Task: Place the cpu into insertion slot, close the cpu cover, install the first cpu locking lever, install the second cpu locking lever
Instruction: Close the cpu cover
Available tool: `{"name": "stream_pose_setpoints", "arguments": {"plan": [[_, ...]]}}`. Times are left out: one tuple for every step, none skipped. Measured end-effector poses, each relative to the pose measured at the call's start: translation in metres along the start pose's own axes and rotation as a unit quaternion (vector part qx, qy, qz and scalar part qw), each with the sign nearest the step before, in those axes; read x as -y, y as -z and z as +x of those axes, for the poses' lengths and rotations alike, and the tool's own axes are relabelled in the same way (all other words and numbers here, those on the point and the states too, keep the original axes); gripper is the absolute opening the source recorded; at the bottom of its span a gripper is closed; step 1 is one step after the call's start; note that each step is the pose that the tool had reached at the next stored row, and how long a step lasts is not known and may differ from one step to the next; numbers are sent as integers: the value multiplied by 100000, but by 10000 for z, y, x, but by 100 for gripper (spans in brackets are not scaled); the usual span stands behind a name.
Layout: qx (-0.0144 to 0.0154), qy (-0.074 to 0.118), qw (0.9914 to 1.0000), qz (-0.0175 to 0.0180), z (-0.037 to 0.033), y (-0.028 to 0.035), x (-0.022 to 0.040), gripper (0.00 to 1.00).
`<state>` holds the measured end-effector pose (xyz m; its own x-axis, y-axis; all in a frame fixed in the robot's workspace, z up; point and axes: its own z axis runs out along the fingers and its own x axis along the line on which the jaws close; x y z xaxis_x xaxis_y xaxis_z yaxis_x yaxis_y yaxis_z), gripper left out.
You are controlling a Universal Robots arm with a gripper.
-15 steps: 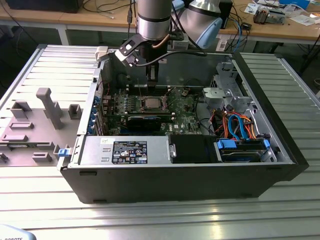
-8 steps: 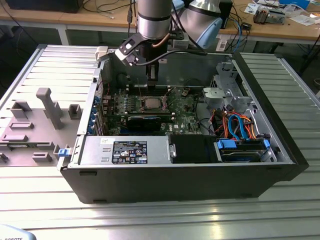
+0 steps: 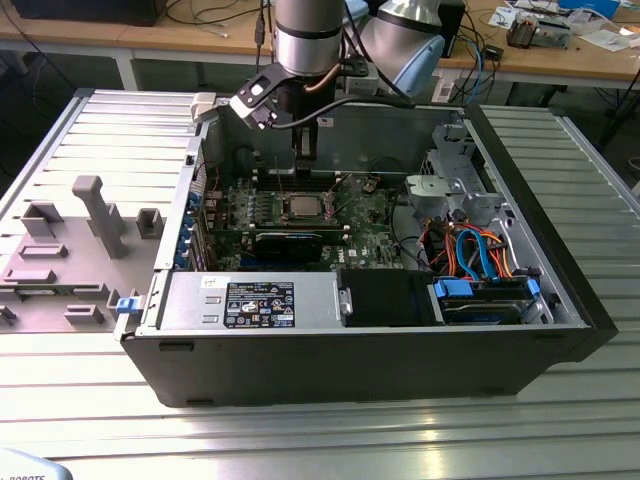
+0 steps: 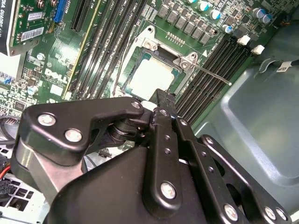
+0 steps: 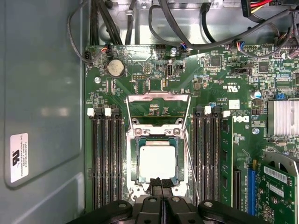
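A: The end effector [image 5: 161,183] is hanging right over one edge of the socket [image 5: 134,161], inside the open case [image 3: 350,360] that is sitting on the counter [image 3: 300,440]. How are the fingers looking?

B: They are pressing tip to tip, fully closed. I am seeing nothing pinched between them in the first wrist view.

A: And the chip [image 5: 158,161]?

B: It is lying flat inside the socket, with its dull silver top facing up and its sides square to the rim. I am judging the placing done.

A: The cover [image 5: 158,128]?

B: Its hinge edge is sitting on the side of the socket opposite the fingers. The windowed frame seems to be leaning back off the chip, with green board [image 5: 140,70] showing through the window. I cannot be sure of its angle.

A: How is that cover going to handle?

B: I am reckoning on thin, stiff sheet metal, light and pivoting on its hinge. Pushing on the frame's free edge is looking safer than reaching through the window, since the chip and the pins beneath are fragile. The lever [image 4: 212,74] running along one side of the socket is a thin wire rod, probably springy and slippery. Its bent end is looking like the place to catch it.
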<state>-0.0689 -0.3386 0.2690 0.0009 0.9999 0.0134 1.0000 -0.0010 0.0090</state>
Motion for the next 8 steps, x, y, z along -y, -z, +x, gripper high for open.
{"name": "stream_pose_setpoints", "arguments": {"plan": [[1, 1, 100000, 1, 0, 5, 0, 11], [1, 1, 100000, 1, 0, 8, 0, 11], [2, 3, 100000, 2, 0, 13, 0, 11], [2, 1, 100000, 3, 0, 17, 0, 11], [-1, 2, 100000, 2, 0, 25, 0, 11], [-3, 0, 100000, -1, 0, 29, 0, 11], [-4, 1, 100000, -1, 1, 32, 0, 11], [2, 1, 100000, 0, 1, 41, -1, 11]]}}
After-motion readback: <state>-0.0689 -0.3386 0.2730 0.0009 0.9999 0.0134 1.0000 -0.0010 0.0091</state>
